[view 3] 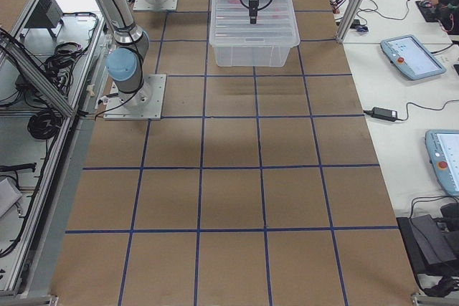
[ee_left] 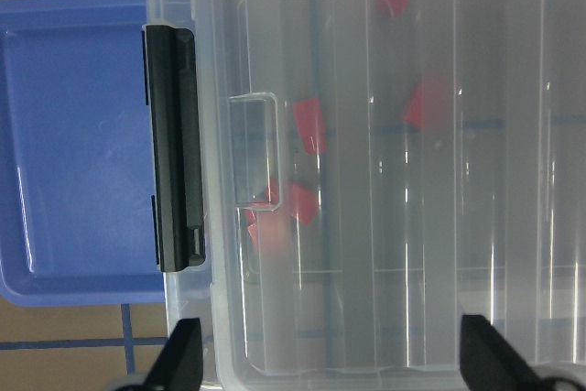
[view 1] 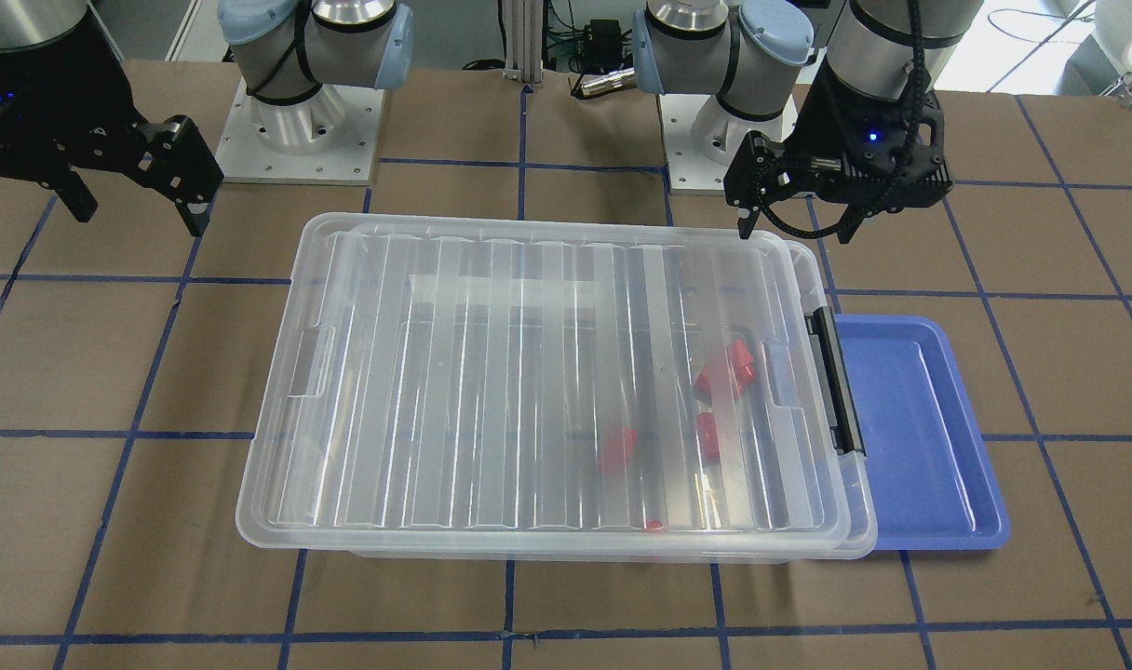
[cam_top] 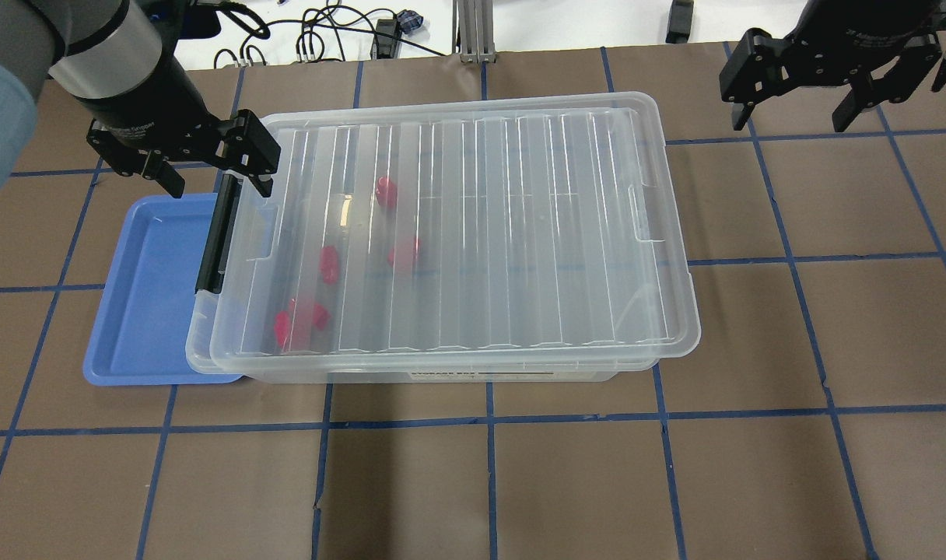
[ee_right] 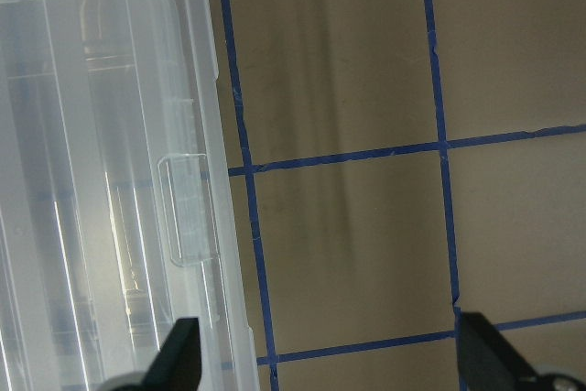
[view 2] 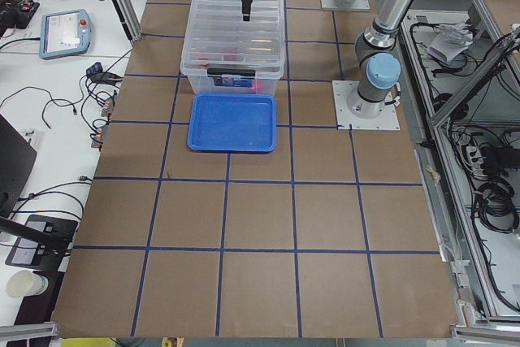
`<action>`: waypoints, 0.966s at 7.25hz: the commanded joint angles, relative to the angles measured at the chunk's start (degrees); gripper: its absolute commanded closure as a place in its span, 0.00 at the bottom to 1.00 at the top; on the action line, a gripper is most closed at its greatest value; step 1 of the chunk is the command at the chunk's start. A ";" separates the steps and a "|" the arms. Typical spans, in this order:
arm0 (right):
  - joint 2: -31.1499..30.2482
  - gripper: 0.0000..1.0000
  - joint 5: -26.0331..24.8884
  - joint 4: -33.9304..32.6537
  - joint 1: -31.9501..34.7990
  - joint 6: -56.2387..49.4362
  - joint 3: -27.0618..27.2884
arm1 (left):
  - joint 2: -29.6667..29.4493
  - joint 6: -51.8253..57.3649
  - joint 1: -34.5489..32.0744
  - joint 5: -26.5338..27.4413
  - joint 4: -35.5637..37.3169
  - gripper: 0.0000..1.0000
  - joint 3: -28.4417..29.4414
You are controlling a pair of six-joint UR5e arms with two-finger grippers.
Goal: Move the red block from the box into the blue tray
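The box [cam_top: 520, 233] is a clear bin with its ribbed lid on, and it also shows in the front view [view 1: 482, 372]. Several red blocks [cam_top: 329, 264] lie inside near the black latch handle [cam_top: 216, 237], blurred through the lid [view 1: 707, 435] [ee_left: 309, 124]. The blue tray [cam_top: 146, 295] lies empty beside the latch end [view 1: 910, 437] [ee_left: 73, 153]. My left gripper [cam_top: 216, 167] is open and empty, above the box's far latch corner [view 1: 794, 223] [ee_left: 334, 363]. My right gripper [cam_top: 792, 117] is open and empty above the table past the box's other end [view 1: 138, 209] [ee_right: 330, 363].
The table is brown paper with a blue tape grid [cam_top: 488, 420]. The two arm bases [view 1: 296, 130] [view 1: 724, 140] stand behind the box. Cables [cam_top: 325, 39] lie past the far edge. Tablets [view 2: 65, 30] [view 3: 409, 55] lie on side benches.
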 commanded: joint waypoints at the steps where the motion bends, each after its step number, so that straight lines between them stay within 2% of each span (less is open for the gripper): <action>1: 0.13 0.00 -0.07 0.00 0.01 -0.01 -0.04 | -0.15 0.11 0.00 0.30 0.28 0.00 0.00; 7: -0.04 0.00 -0.07 -0.17 1.58 0.16 1.71 | -0.24 0.37 -0.09 -0.13 1.07 0.00 -0.61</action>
